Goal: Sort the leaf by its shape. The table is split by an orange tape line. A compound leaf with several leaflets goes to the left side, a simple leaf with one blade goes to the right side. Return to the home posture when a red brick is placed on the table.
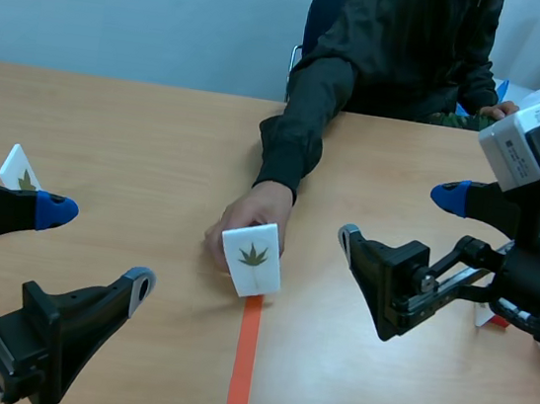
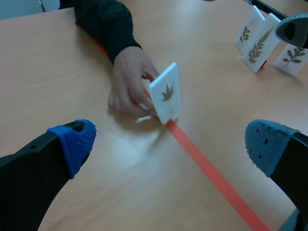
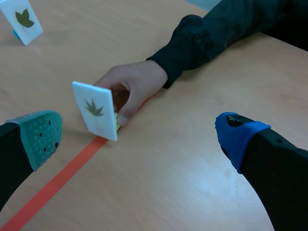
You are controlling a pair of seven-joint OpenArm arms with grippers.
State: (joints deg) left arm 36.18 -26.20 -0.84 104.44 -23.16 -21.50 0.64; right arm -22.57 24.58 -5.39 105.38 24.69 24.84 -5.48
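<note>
**Leaf card held at the end of the tape line; both grippers spread**

- Leaf card: white, with a dark leaf of several pointed parts fanning out from one stalk. It stands tilted, its lower edge at the far end of the orange tape line, on neither side of it.
- Person's hand: behind the card at the line's far end, fingers on the card's back and edge. A dark sleeve runs from it across the table, away from the line.
- Left gripper: to the left of the line and nearer the robot than its far end. The fingers are spread wide with nothing between them, and the blue pad is clear of the card.
- Right gripper: to the right of the line, about level with its far end. The fingers are also spread wide, nothing held, and the card stands ahead of the gap.
- Other cards: one white card with a single broad leaf stands well to the left of the line. The left wrist view shows three white cards with feathery, many-leaflet sprigs grouped well apart from the line on its other side. They stand close to one grey fingertip of the right gripper.
</note>
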